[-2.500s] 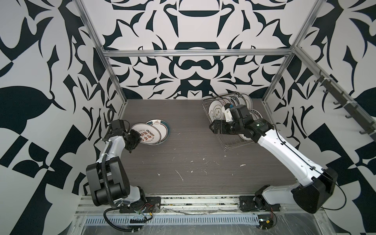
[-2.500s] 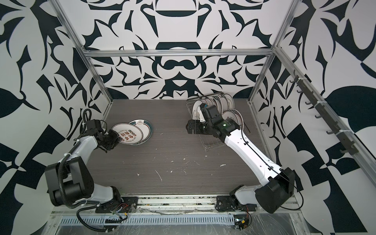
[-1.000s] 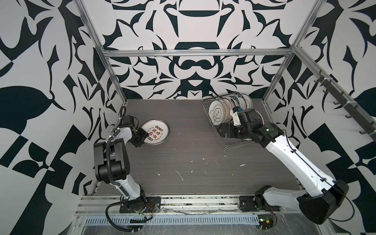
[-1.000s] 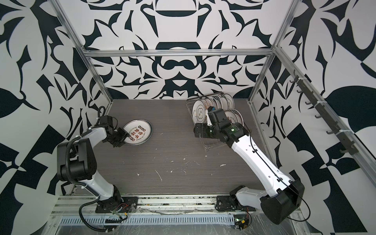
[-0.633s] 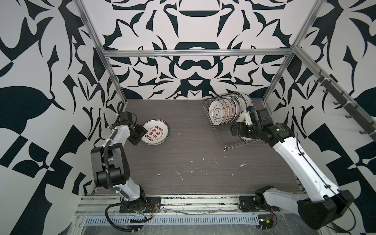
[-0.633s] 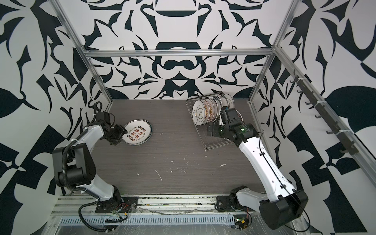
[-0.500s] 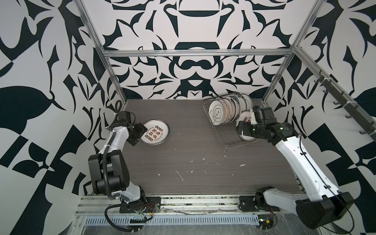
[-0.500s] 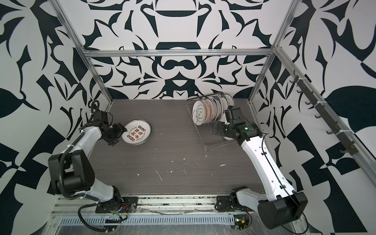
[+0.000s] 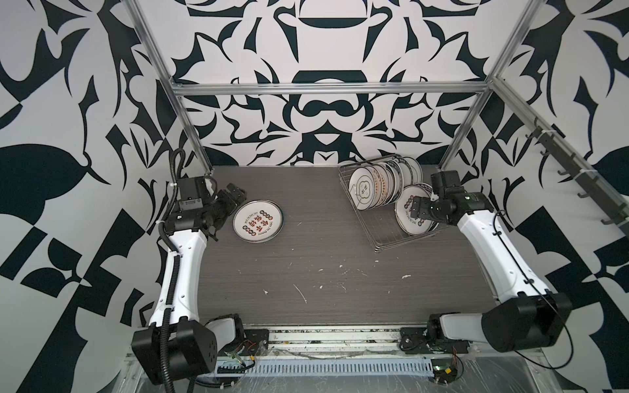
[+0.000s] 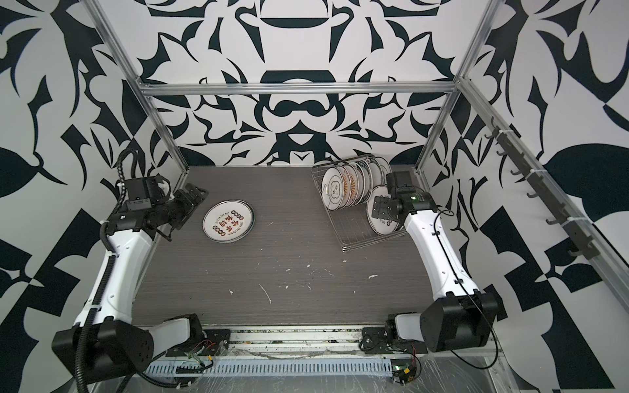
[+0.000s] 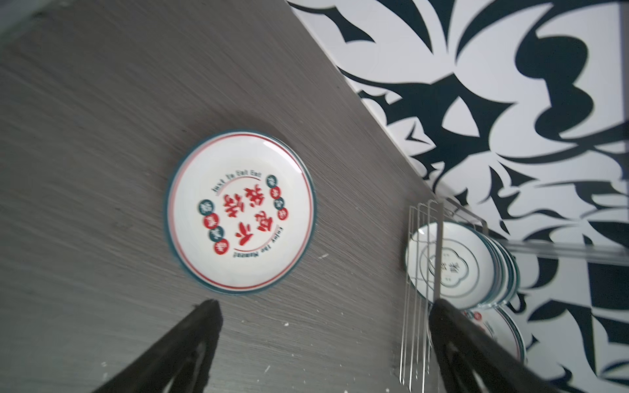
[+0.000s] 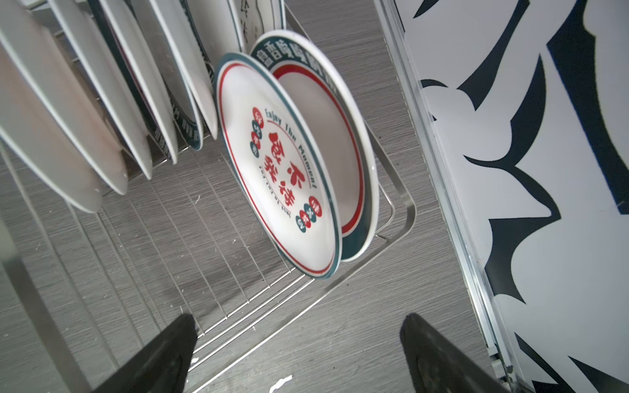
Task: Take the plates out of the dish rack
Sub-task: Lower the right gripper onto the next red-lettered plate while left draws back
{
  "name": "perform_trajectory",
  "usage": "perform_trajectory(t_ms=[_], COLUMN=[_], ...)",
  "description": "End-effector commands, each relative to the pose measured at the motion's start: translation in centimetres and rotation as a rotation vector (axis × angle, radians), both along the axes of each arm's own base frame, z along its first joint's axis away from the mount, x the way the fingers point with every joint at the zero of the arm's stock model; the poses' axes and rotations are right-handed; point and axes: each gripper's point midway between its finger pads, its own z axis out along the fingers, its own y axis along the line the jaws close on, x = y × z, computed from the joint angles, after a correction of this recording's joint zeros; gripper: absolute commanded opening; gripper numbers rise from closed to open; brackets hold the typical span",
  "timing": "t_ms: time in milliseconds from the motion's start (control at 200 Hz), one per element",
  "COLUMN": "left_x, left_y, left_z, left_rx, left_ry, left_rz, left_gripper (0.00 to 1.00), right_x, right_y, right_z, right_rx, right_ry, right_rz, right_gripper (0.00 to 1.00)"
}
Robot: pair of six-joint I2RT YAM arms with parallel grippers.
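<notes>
The dark table (image 9: pixel 306 272) holds the wire dish rack (image 9: pixel 384 234) far right, with plates (image 9: pixel 366 187) standing on edge inside. A flat plate (image 9: pixel 258 220) lies far left. The left claw (image 11: pixel 325 306) is spread empty just beside it. The right claw (image 12: pixel 299 320) is spread empty near the rack's leaning plates.

2 overhead twins (2 wrist close-ups)

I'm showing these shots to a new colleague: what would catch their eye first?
First, the bold black-and-white patterned walls all round the cell. Then the wire dish rack at the back right, crowded with plates standing on edge, and one red-lettered plate lying flat on the dark table at the left, by the left gripper with its jaws open.
</notes>
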Motion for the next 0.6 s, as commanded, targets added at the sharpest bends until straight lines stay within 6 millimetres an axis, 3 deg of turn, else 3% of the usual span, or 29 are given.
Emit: perform_trajectory(t_ms=[0, 265, 445, 595], left_x=[0.2, -0.4, -1.0, -1.1], left_y=[-3.4, -8.1, -9.9, -10.8], left_z=[-0.6, -3.7, -5.3, -5.3], left_rx=[-0.036, -0.062, -0.033, -0.003], left_ry=[-0.016, -0.005, 0.014, -0.011], left_rz=[-0.099, -0.171, -0.219, -0.251], left_gripper=[0.99, 0.99, 0.99, 0.99], right_x=[1.9, 4.0, 4.8, 5.3], right_y=[-0.3, 0.2, -0.3, -0.6], right_z=[2.2, 0.6, -1.1, -2.5], right_rx=[-0.001, 0.069, 0.061, 0.057], right_ry=[-0.086, -0.075, -0.038, -0.010], right_rz=[0.014, 0.051, 0.045, 0.044], right_gripper=[0.94, 0.87, 0.83, 0.78])
